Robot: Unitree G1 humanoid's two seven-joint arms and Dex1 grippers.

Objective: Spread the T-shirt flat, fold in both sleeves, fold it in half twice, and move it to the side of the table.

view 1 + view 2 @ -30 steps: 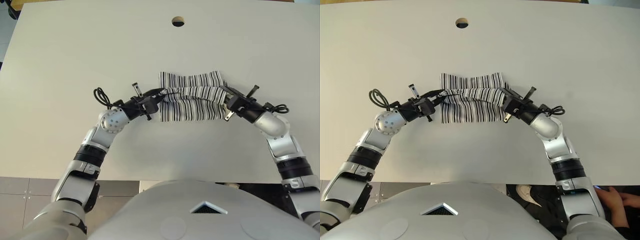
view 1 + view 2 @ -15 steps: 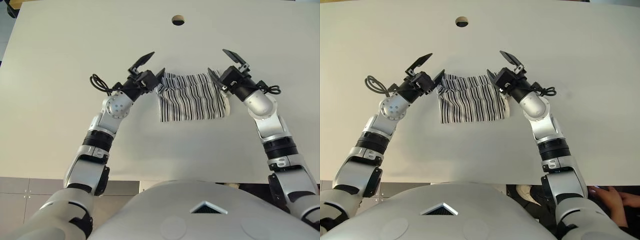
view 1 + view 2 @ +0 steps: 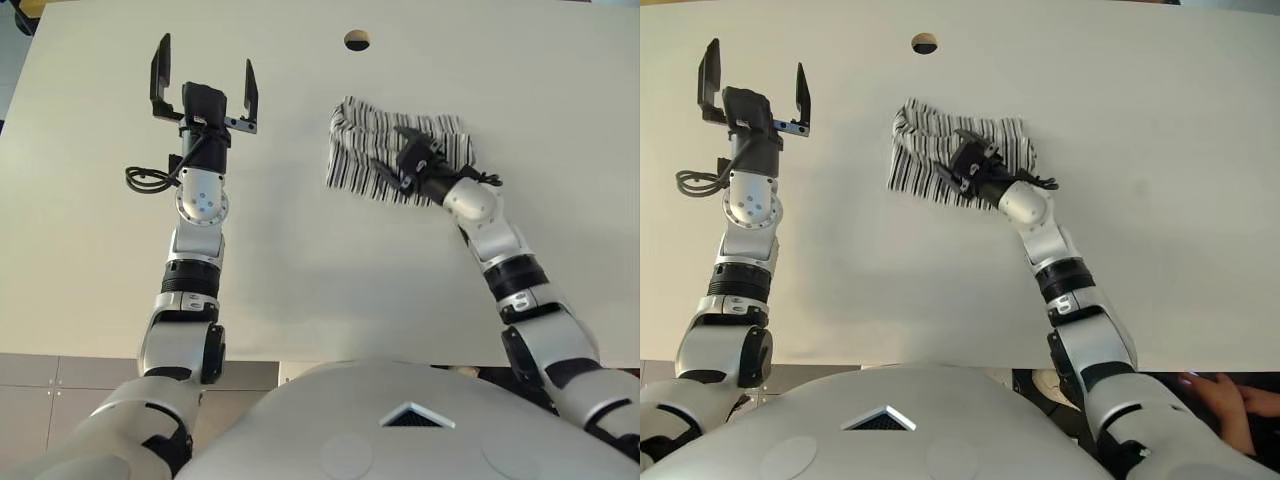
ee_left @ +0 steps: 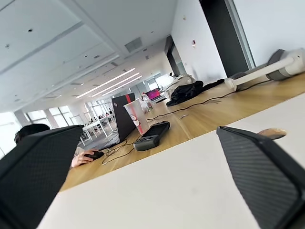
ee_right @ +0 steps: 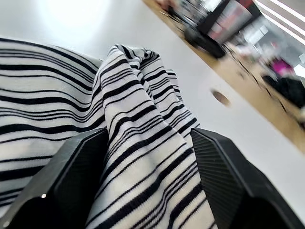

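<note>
Resting on white table [image 3: 300,280] w/ hole [image 3: 356,41] — T-shirt [image 3: 355,150].

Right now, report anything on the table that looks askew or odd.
The T-shirt lies crooked on the table, its edges slanted against the table's edge, and a ridge of cloth bunches up between the spread fingers of the right gripper.

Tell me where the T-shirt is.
Head views: the T-shirt lies folded on the table, right of centre, near the round hole, under the right claw.

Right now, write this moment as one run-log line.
shirt: folded, on table | left end effector: open, clear of shirt | right end effector: open, astride a shirt fold
</note>
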